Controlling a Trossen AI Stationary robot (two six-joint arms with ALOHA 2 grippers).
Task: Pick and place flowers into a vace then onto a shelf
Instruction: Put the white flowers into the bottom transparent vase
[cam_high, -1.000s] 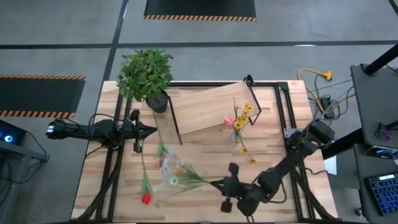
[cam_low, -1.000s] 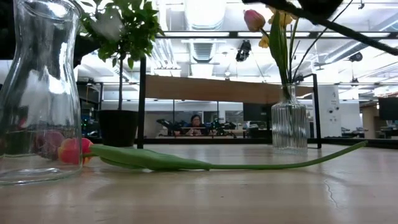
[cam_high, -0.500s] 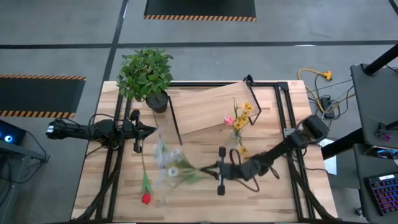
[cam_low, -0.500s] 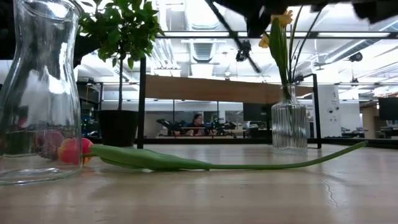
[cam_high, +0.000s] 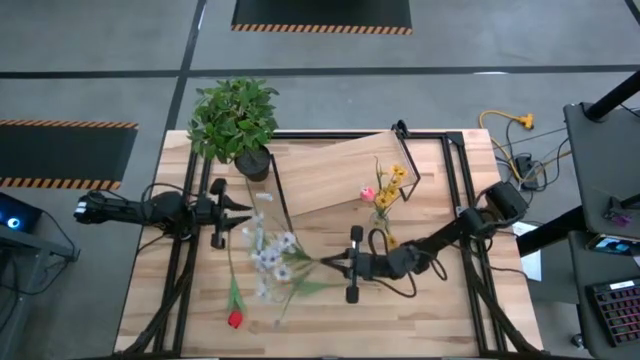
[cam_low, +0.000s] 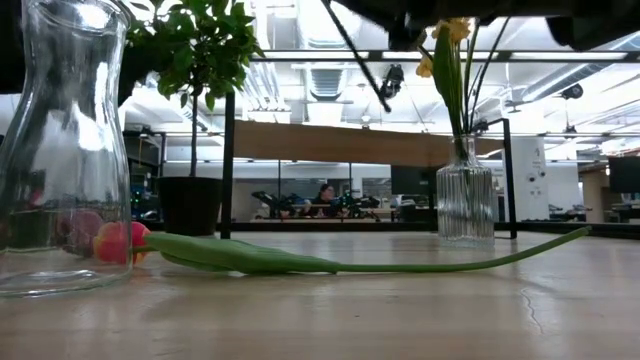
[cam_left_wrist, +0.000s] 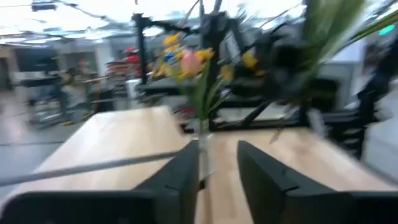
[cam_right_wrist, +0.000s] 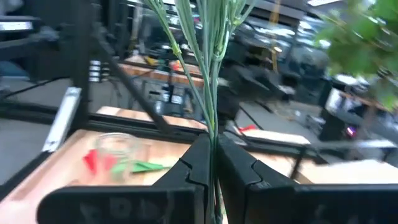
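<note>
— Flowers (cam_high: 283, 268), then: where?

— Split three ways. White-lilac spray (cam_high: 268, 250) lifted off the bench (cam_high: 450, 310) near its middle, stalks pinched tight in the right gripper (cam_high: 335, 263), blooms pointing left. Red tulip (cam_high: 236, 320) flat on the planks at the near left. Yellow blooms and a pink bud (cam_high: 368, 193) upright in the ribbed vase (cam_high: 379, 224), just beside the near right corner of the shelf (cam_high: 330, 175).

— Shown the same from bench height?

— No. Low view: only the tulip (cam_low: 240, 258) lying lengthwise, head tucked behind a clear carafe (cam_low: 60, 150) at the near left, plus the ribbed vase (cam_low: 465, 205) standing on the bench in front of the shelf board (cam_low: 330, 142). Held spray out of frame there, apart from a thin dark line crossing overhead.

— And the clamp itself?

— Plain only from the right wrist: right gripper (cam_right_wrist: 210, 168) closed on a bundle of green stalks (cam_right_wrist: 208, 93) rising between the fingers, carafe (cam_right_wrist: 115, 149) and tulip (cam_right_wrist: 93, 160) on the bench beyond.

— Left side?

— Left gripper (cam_high: 238, 207) at the far left of the bench, near the potted plant (cam_high: 235, 120), aimed right. From its own wrist: left gripper (cam_left_wrist: 217, 155) with fingers parted, holding nothing, ribbed vase blooms (cam_left_wrist: 189, 62) straight ahead, blurred.
</note>
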